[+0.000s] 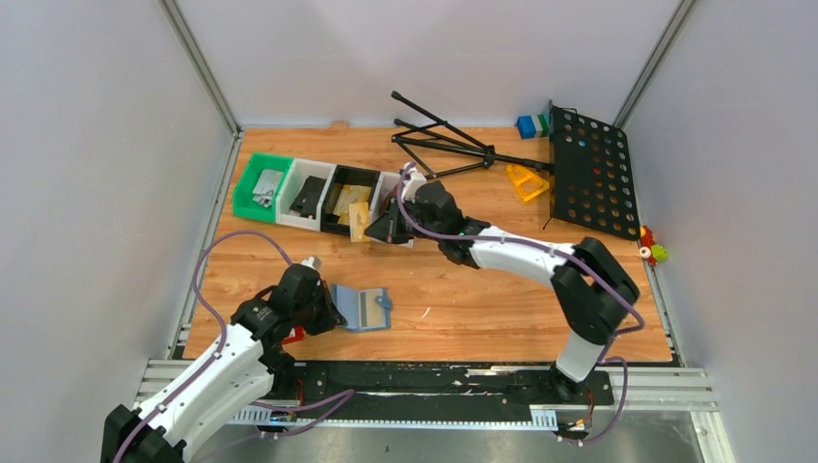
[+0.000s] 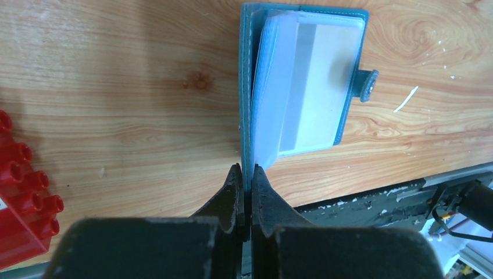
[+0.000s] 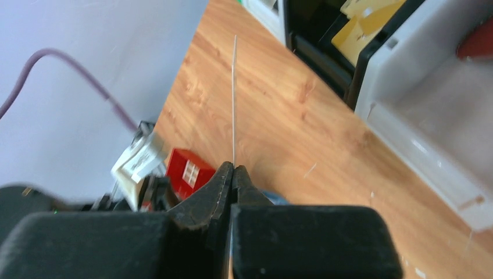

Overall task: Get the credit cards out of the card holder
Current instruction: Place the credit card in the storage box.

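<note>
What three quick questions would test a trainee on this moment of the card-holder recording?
1. True or false: the left gripper is shut on the edge of the slate-blue soft bifold card holder.
2. The right gripper pinches: A) a thin gold-tan rectangular card, B) a metal spoon, C) nothing?
3. Fill in: other gold-tan cards lie in the ____ plastic bin.
Key: 1 true; 2 A; 3 black.
</note>
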Robot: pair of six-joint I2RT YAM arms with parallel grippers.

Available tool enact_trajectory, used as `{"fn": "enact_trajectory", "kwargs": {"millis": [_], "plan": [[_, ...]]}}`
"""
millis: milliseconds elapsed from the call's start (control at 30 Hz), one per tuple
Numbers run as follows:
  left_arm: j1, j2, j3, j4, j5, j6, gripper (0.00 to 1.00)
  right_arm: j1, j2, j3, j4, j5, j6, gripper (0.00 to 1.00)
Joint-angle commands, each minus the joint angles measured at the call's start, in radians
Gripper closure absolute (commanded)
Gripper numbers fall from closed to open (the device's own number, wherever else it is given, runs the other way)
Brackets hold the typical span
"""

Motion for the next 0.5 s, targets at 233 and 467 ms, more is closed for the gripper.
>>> {"fn": "enact_trajectory", "kwargs": {"millis": [233, 467], "plan": [[0.007, 0.028, 0.034, 0.064, -0.007, 0.044, 1.00, 0.012, 0.319, 0.355, -0.019, 0.189, -0.033, 1.00], [0.007, 0.022, 0.017, 0.118, 0.023, 0.069, 1.00, 0.013, 0.400, 0.464, -0.036, 0.216, -0.098, 0.74]]}}
